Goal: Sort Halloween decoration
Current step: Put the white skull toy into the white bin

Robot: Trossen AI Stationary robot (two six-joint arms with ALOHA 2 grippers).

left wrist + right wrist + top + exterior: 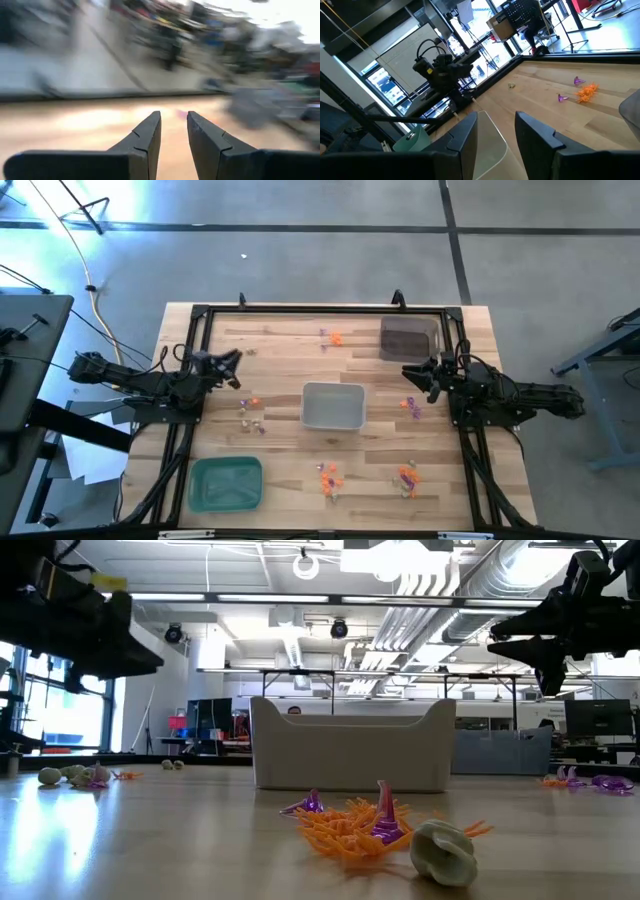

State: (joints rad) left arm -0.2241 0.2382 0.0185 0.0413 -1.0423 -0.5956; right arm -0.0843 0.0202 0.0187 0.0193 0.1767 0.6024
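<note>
A pale wooden tabletop [280, 455] stands on a grey floor, with a black frame along its edges. On it are 3 trays: a grey tray [333, 406] in the middle, a dark tray [409, 338] at the far right and a green tray [226, 483] at the near left.

The Halloween decoration [328, 476] lies in small scattered groups – orange, purple and pale pieces – near the front edge, left of the grey tray, at the far side and just right of the grey tray.

The left gripper [232, 368] hangs above the tabletop on the left side; its fingers [145, 137] stand a little apart with nothing between them, and the nearest pieces lie on the wood below, apart from them.

The right gripper [425, 376] hovers on the right, its fingers [465, 137] parted and empty – a few purple pieces lie just beside it on the tabletop, not touched.
</note>
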